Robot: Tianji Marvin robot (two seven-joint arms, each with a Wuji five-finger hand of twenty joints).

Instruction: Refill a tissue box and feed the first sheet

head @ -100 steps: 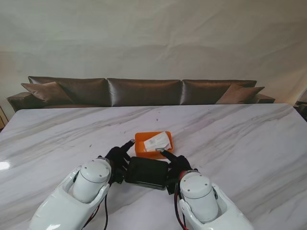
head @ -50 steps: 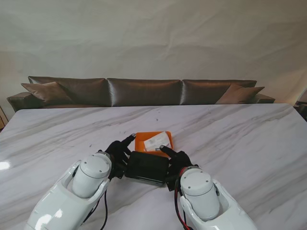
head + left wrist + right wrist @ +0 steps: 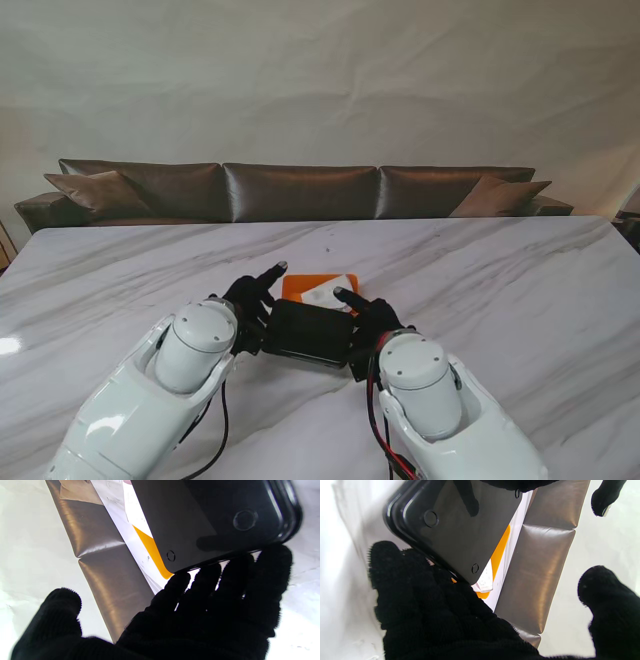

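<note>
- A white marble table (image 3: 500,290) fills the stand's view, with a brown sofa (image 3: 300,190) along its far edge and a pale wall behind.
- Near the middle of the table's near half, a black box cover (image 3: 310,332) is held up between the two gloved hands, tipped over an orange tray (image 3: 296,287) that carries a white tissue pack (image 3: 330,293).
- The tray sits just beyond the cover, farther from me, and is partly hidden by it.
- The left hand (image 3: 250,305) grips the cover's left end: in its wrist view the fingers (image 3: 225,585) line up against the cover's edge, thumb spread apart from them.
- The right hand (image 3: 368,318) has the right end: its fingers (image 3: 402,575) press the rim, thumb held wide.
- Progress, as I judge it: the pack looks seated in the tray, so the refill is probably done.
- The cover is not yet down over the tray.
- No sheet shows through any slot, so closing the box and feeding the first sheet remain.
</note>
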